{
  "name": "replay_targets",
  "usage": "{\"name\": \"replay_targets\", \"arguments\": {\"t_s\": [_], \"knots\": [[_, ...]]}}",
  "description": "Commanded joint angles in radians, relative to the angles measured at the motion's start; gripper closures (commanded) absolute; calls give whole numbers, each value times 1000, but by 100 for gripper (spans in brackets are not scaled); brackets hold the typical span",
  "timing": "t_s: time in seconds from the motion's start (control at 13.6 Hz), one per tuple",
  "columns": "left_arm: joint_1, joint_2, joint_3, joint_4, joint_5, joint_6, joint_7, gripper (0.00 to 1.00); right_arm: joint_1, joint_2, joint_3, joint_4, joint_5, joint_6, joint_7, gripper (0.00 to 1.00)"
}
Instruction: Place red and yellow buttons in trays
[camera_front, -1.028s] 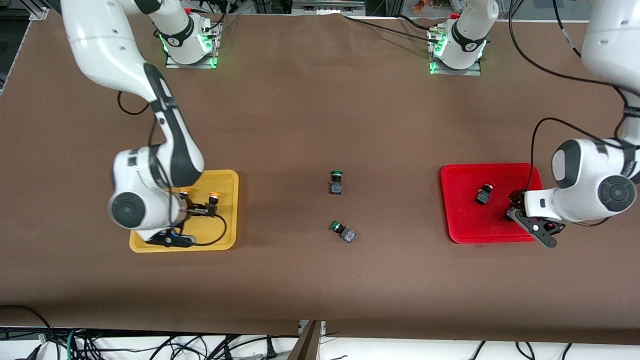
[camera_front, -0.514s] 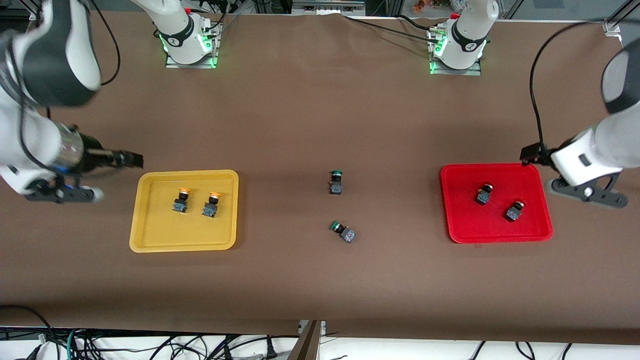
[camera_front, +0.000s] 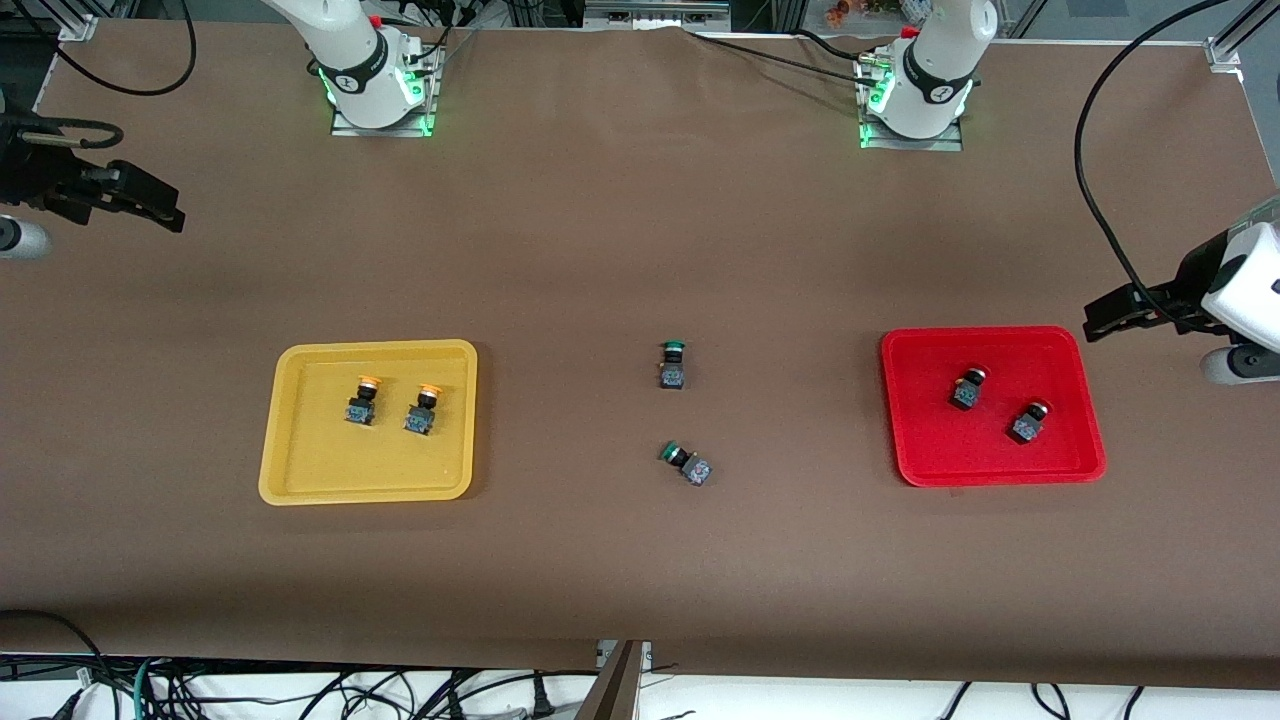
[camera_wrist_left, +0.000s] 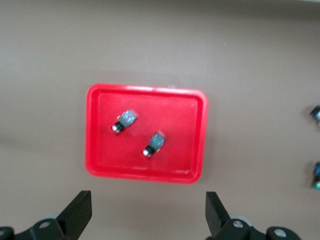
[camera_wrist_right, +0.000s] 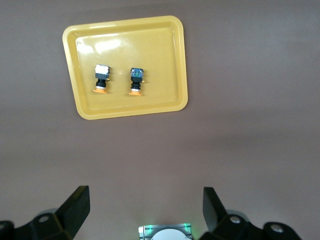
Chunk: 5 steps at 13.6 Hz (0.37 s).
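Note:
Two yellow-capped buttons (camera_front: 362, 399) (camera_front: 423, 409) lie side by side in the yellow tray (camera_front: 330, 460). Two red-capped buttons (camera_front: 966, 388) (camera_front: 1027, 422) lie in the red tray (camera_front: 960, 450). My right gripper (camera_front: 160, 210) is open and empty, high over the bare table at the right arm's end. My left gripper (camera_front: 1105, 322) is open and empty, high beside the red tray. The left wrist view shows the red tray (camera_wrist_left: 100, 150) with both buttons (camera_wrist_left: 124, 121) (camera_wrist_left: 154, 143) past the left gripper (camera_wrist_left: 148, 210). The right wrist view shows the yellow tray (camera_wrist_right: 160, 65) with its buttons (camera_wrist_right: 102, 78) (camera_wrist_right: 136, 80) past the right gripper (camera_wrist_right: 145, 205).
Two green-capped buttons (camera_front: 672, 364) (camera_front: 686, 463) lie on the brown table between the trays, one nearer the front camera. They show at the edge of the left wrist view (camera_wrist_left: 315, 113) (camera_wrist_left: 316, 175). The arm bases (camera_front: 375, 80) (camera_front: 915, 95) stand along the table's farthest edge.
Both grippers have let go and lifted up and outward from their trays. A second red button now lies free in the red tray. The buttons have not moved since half a second ago.

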Motion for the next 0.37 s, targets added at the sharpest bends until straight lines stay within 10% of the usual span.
{"name": "replay_targets", "arguments": {"t_s": [0.0,0.29], "knots": [[-150,-232,154,-307,-39,119,-14,0,-5,14,10,-5,-2,-15,-9,0],[-151,-228,154,-299,-37,113,-16,0,-3,14,12,-5,-2,-9,-9,0]]}}
